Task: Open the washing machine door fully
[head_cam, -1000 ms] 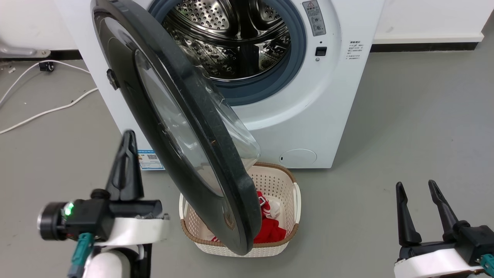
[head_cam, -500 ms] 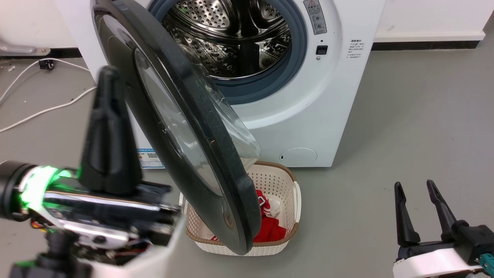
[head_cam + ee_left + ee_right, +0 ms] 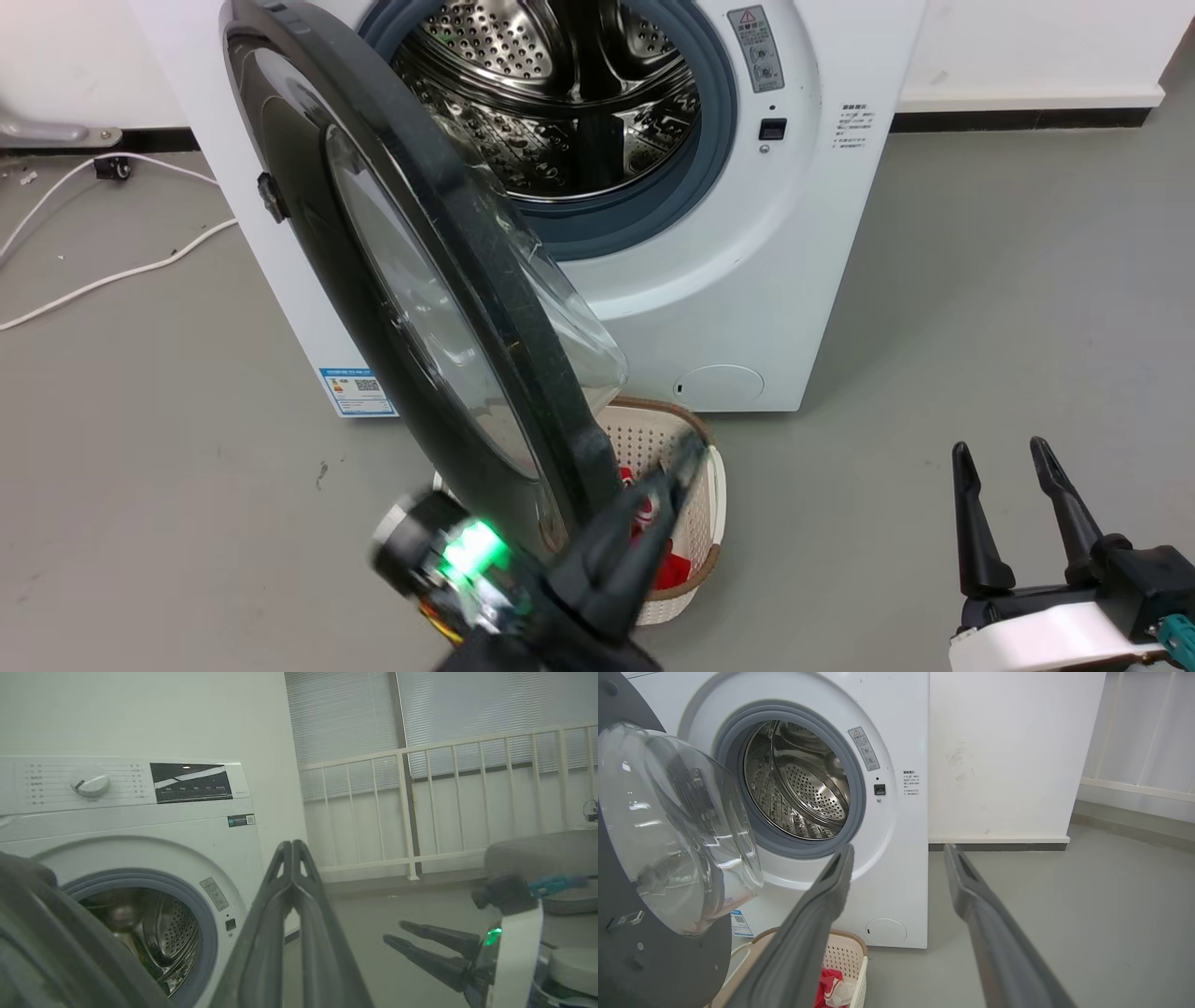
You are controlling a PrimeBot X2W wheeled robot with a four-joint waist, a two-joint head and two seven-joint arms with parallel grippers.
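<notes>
While the washing machine door (image 3: 411, 308) stands about half open above the basket (image 3: 717, 495), I judge my left gripper (image 3: 292, 845), 2 fingers pressed together holding nothing, should push the door's inner rim steadily leftward, with my right gripper (image 3: 999, 448) parked wide and empty.

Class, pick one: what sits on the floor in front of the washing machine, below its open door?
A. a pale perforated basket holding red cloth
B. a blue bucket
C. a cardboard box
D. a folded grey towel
A: the head view shows the basket, red cloth inside, on the floor below the washing machine door, before the washing machine.
</notes>
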